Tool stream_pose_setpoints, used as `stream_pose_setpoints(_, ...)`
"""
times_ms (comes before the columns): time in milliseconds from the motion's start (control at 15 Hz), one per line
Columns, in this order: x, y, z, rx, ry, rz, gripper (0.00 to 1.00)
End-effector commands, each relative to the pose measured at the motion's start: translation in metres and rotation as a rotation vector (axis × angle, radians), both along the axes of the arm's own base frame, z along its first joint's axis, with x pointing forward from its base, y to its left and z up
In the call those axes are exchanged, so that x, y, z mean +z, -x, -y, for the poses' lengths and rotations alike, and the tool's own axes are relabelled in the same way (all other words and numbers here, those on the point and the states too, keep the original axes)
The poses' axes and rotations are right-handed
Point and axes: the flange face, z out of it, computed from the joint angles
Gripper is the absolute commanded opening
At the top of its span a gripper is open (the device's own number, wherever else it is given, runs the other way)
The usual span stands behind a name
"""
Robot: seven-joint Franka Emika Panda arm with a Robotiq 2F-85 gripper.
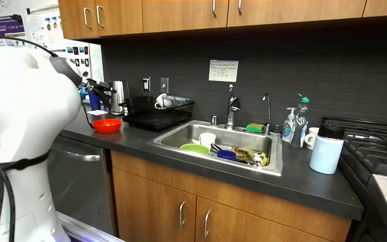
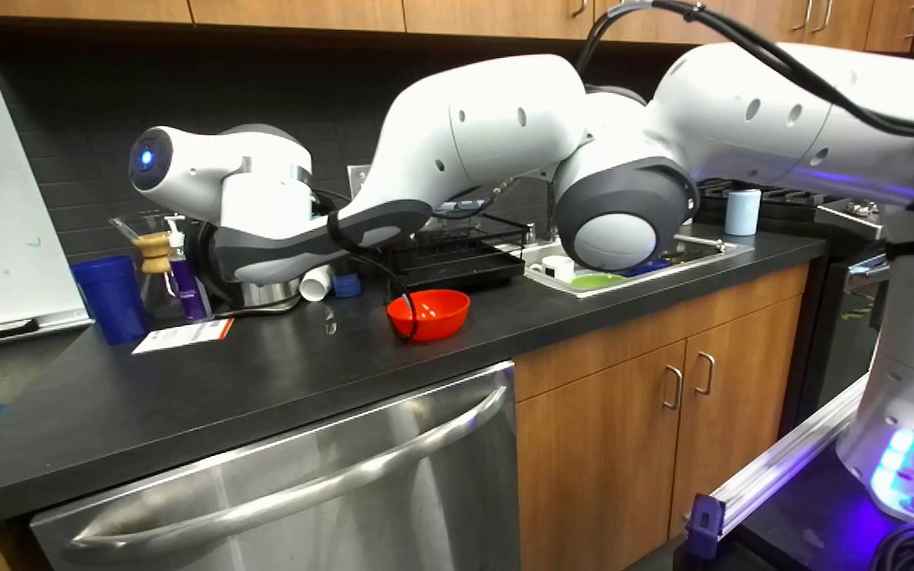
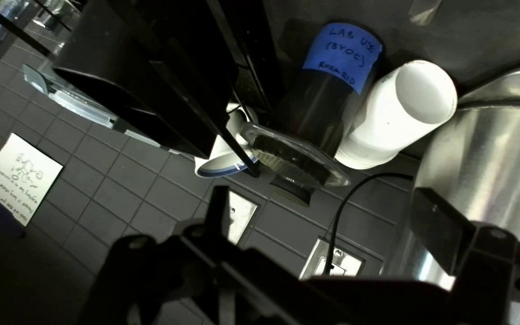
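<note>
My gripper (image 3: 330,221) is open, its two black fingers wide apart with nothing between them. It also shows in an exterior view (image 1: 108,91) above the counter's far end, in front of the steel kettle (image 1: 121,97). In the wrist view the kettle (image 3: 490,167) is behind the right finger; contact cannot be told. A white cup (image 3: 397,115) lies on its side between the kettle and a dark clear cylinder with blue tape (image 3: 343,56). A white mug with a blue rim (image 3: 224,158) sits at the black dish rack (image 3: 251,58).
A red bowl (image 2: 429,315) stands on the counter near the dish rack (image 2: 457,266). A blue cup (image 2: 112,300), purple pump bottle (image 2: 190,289) and card (image 2: 183,336) are beyond the wrist. The sink (image 1: 274,161) holds dishes. A black cord (image 3: 343,207) runs to a wall outlet.
</note>
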Motion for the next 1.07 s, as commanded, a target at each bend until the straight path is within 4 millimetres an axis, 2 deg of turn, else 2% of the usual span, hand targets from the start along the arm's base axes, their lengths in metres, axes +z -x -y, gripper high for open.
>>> stream_pose_setpoints(0,0.002,-0.002,0.008,-0.032,0.035,0.007,1.00)
stream_pose_setpoints(133,0.007,0.004,-0.003,0.001,0.005,0.002,1.00)
stream_pose_setpoints(200,-0.001,-0.001,0.003,-0.014,0.010,0.000,1.00)
stream_pose_setpoints(467,0.000,0.005,-0.004,-0.002,0.008,0.002,1.00)
stream_pose_setpoints(667,0.009,0.016,-0.015,0.015,-0.001,-0.005,1.00)
stream_pose_setpoints(1000,0.007,0.026,-0.024,0.018,-0.004,-0.024,1.00)
